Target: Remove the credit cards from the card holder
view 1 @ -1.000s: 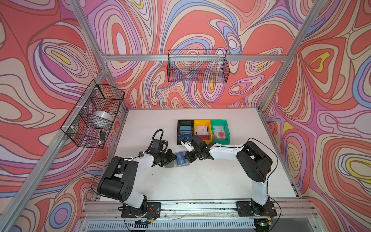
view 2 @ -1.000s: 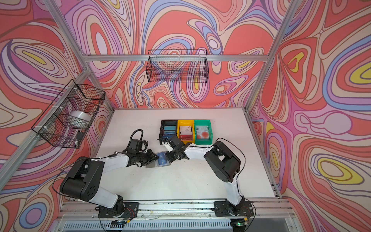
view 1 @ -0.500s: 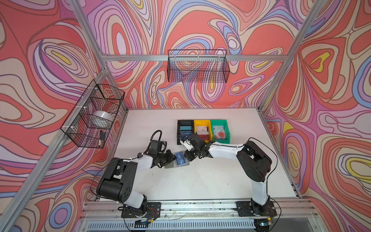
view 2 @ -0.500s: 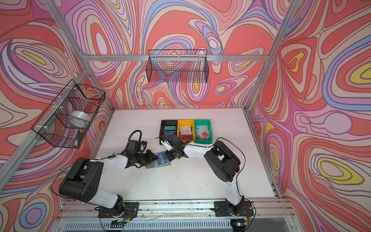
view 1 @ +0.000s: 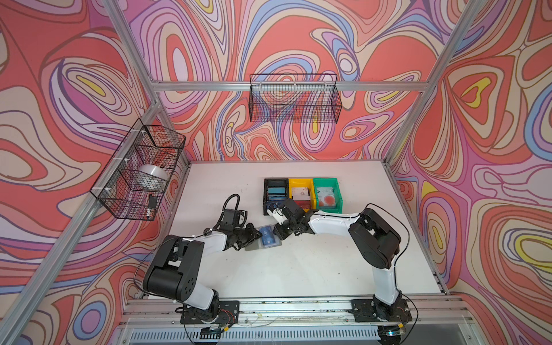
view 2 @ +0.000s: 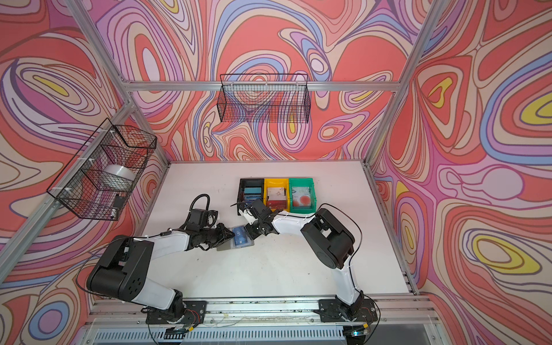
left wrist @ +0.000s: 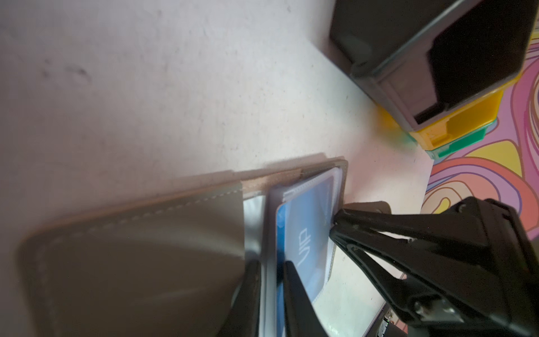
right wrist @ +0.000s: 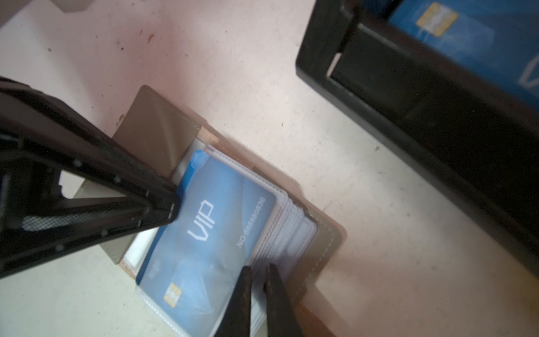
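Squarely between the two arms, the flat grey booklet-style card holder (view 1: 253,246) (view 2: 224,246) lies open on the white table (view 1: 298,268), just near of the black plastic bin (view 1: 265,194). It is spread left to right, so its fold runs near to far. On top of its fanned translucent pockets sits the blue plastic credit card with white "VIP" lettering (view 1: 268,236) (view 2: 241,236). The card's long axis also runs near to far, with the far end leaning a little left.

The left gripper (view 1: 257,234) (view 2: 231,234) reaches in from the left. Its fingers are drawn close together on a pocket leaf at the card's left edge — the left wrist view (left wrist: 270,264) shows the clear plastic and a strip of blue between them.

The right gripper (view 1: 280,234) (view 2: 250,236) comes from the right, its fingers likewise nearly together. In the right wrist view (right wrist: 258,268) they nip the edges of the stacked pockets beside the card (right wrist: 210,233) — whether they catch the card itself I cannot tell.

The yellow bin (view 1: 300,180) and the green bin (view 1: 325,180) stand in line to the right of the black one.
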